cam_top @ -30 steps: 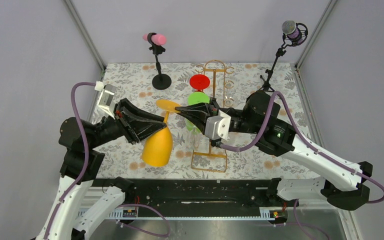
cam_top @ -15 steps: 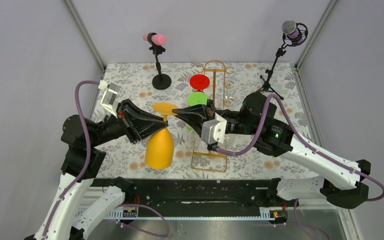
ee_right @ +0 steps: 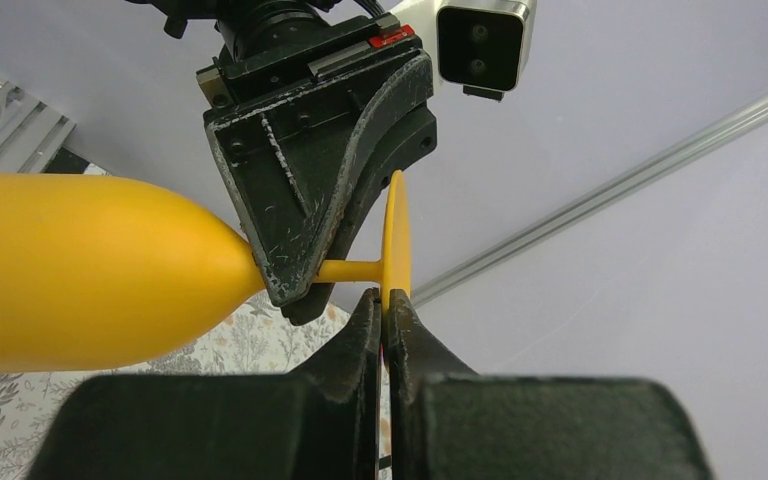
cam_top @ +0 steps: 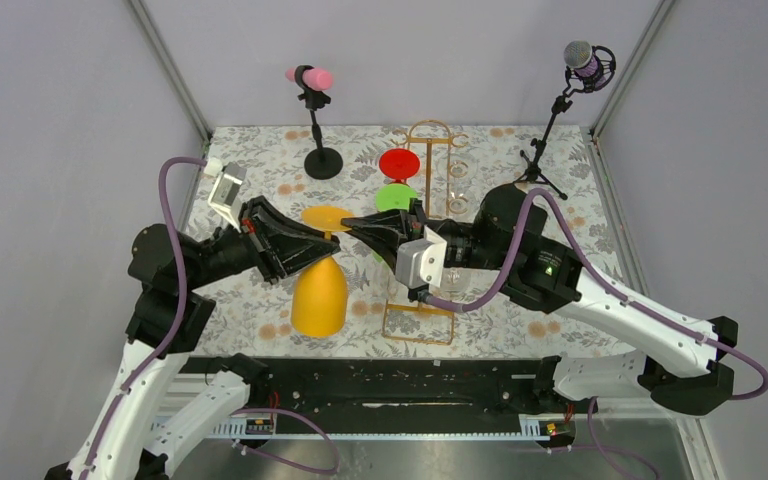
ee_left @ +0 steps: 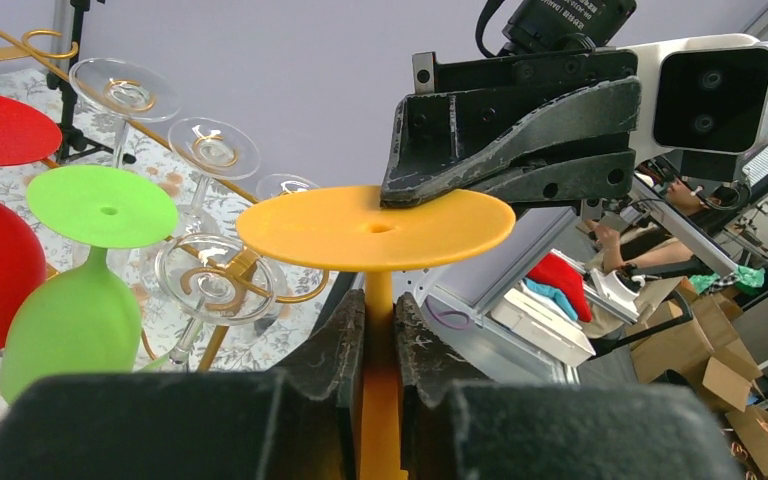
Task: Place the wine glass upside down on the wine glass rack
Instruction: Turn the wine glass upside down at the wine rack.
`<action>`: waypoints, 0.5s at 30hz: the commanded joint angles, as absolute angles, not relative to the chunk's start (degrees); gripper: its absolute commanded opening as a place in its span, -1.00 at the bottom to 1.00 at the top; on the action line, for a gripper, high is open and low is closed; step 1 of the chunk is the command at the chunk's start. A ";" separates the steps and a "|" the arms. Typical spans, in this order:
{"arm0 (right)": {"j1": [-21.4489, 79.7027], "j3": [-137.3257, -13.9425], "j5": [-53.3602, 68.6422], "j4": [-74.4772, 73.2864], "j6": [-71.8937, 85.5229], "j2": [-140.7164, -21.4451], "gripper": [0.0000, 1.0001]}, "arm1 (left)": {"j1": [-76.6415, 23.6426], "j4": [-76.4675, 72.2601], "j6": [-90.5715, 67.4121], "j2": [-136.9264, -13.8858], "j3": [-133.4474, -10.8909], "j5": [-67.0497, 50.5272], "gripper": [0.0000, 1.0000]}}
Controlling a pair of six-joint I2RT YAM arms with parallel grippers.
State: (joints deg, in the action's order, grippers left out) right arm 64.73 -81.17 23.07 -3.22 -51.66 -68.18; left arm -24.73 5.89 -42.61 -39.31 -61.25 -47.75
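At the left pincer [ee_left: 380, 305]: narrow, its two black fingers [ee_left: 340, 345] pressed on either side of the thin stem of the orange wine glass [ee_left: 300, 228], just under the foot.
At the right pincer [ee_right: 383, 300]: clamped tight on the rim of the same glass's flat round foot. It comes in from the opposite side, with its tips pointing toward the left pincer.
Wine glass: upside down, with the foot on top and level and the bowl hanging below. Both pincers hold it at once, between the two arms and just left of the rack. Whether the bowl's rim touches the bench cannot be told.
Wine glass rack [cam_top: 430, 130]: thin gold wire with an arched top and a rectangular wire base, standing on the bench just right of the held glass. The right arm reaches across in front of it.
Rack, left side: a red glass [cam_top: 399, 164] and a green glass [cam_top: 396, 197] hang upside down, feet uppermost. The green one is the closer to the orange glass.
Rack, right side: clear glasses [ee_left: 215, 150] hang the same way, their feet caught in the gold ring hooks.
Bench [cam_top: 250, 160]: covered in a pale floral pattern.
Far side of the bench: a stand with a pink microphone [cam_top: 309, 77] stands left of the rack. A second stand with a grey and purple microphone [cam_top: 585, 60] stands at the right back corner. Both are well apart from the pincers.
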 commanded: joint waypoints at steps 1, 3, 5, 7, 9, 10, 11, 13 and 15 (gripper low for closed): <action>64.86 -81.16 18.89 4.37 -51.73 -67.85 -1.00 | -25.92 3.71 -41.78 -39.05 -61.03 -50.97 -1.00; 64.91 -79.84 18.41 7.50 -48.59 -67.14 -0.79 | -25.90 3.75 -40.76 -38.67 -60.77 -50.46 -1.00; 64.91 -79.58 19.27 7.32 -46.87 -66.33 -0.40 | -25.91 4.12 -39.54 -38.34 -60.91 -48.94 -1.00; 64.94 -79.88 19.30 6.22 -44.70 -65.67 -0.13 | -25.93 6.71 -37.72 -38.45 -61.83 -46.11 -1.00; 64.86 -79.49 19.20 5.39 -44.07 -64.66 0.02 | -25.93 8.68 -35.93 -38.86 -63.18 -43.66 -1.00; 64.90 -79.13 19.40 4.80 -43.85 -64.03 0.06 | -25.91 9.27 -35.42 -39.11 -63.70 -42.13 -1.00; 64.92 -78.70 19.73 4.16 -43.53 -63.31 0.10 | -25.92 9.35 -35.04 -39.35 -63.98 -40.79 -1.00; 64.86 -77.66 20.66 2.91 -42.70 -61.53 0.14 | -25.84 9.39 -33.64 -39.84 -64.98 -38.76 -1.00; 64.86 -75.63 21.19 4.03 -40.16 -58.66 0.17 | -25.84 9.78 -31.29 -40.28 -65.96 -35.04 -1.00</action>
